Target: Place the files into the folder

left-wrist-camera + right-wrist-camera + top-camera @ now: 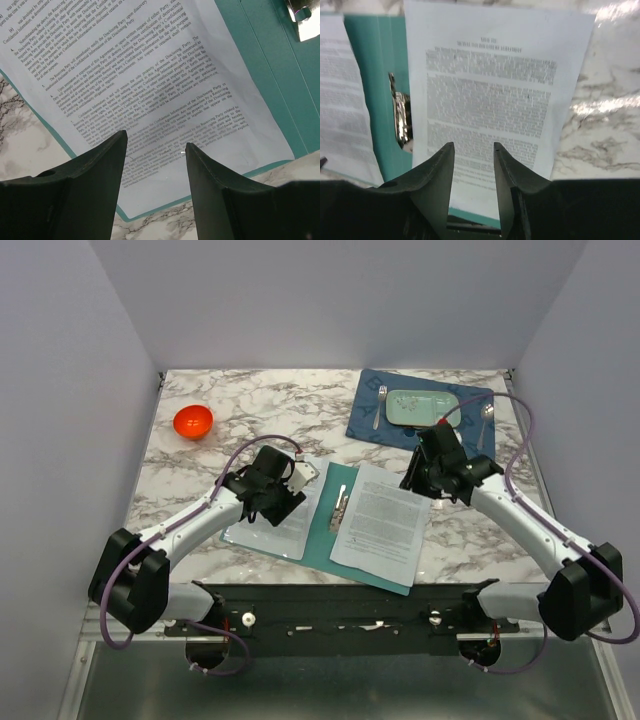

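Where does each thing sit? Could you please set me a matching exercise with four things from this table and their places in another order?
Things:
1. round orange bowl
2. pale green rectangular tray
3. small metal clip
4. white printed paper sheet nearer that tray

Places:
A. on the dark blue patterned placemat
B. at the spine of the open teal-green flat folder
C. alone on the white marble table, far left
D. on that folder's right leaf

Pairs: 1-C, 2-A, 3-B, 4-D

Matt white paper files [490, 90], smooth teal folder [375, 60], faint sheen there, bright polished metal clip [401, 122], glossy marble-look table [605, 115] at three o'clock
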Controlling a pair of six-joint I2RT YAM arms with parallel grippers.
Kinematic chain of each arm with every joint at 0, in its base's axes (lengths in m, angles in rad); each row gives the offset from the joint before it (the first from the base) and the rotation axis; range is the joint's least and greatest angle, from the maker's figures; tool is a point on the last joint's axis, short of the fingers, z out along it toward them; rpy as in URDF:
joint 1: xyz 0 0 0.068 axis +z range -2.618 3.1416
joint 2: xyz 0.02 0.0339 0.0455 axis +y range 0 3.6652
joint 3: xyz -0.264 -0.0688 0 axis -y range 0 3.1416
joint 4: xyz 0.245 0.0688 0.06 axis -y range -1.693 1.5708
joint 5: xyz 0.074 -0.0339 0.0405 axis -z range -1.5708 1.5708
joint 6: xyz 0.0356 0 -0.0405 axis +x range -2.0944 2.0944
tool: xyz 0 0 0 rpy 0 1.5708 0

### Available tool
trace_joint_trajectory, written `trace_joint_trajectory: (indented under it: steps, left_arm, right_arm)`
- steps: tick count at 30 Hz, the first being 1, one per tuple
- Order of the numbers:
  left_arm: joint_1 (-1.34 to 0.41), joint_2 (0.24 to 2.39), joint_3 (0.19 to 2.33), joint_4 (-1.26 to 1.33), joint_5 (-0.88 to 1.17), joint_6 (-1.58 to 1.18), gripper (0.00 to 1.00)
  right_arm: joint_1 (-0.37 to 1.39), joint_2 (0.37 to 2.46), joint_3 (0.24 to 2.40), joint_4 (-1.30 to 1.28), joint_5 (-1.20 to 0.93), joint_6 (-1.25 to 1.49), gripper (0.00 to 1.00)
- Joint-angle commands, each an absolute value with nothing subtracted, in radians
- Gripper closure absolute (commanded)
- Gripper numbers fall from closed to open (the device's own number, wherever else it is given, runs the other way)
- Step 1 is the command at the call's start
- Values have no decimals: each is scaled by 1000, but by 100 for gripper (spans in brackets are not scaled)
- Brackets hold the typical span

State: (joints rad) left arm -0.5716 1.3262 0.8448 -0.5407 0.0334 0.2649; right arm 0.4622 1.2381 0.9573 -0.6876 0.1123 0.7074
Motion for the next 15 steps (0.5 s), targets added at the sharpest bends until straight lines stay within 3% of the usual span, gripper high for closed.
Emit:
trace_joint_trajectory:
  steps: [1, 5, 15]
  left_arm:
    - [-577, 1286, 861, -549, 11, 273, 36]
    - [-577, 1259, 850, -555, 8, 282, 36]
    - [-578, 1253, 833, -549, 8, 279, 36]
  right_arm:
    - [425, 1356, 1048, -796, 383, 788, 46]
    - [384, 1430, 1068, -807, 448, 821, 33]
    - [360, 1580, 1049, -735, 399, 769, 30]
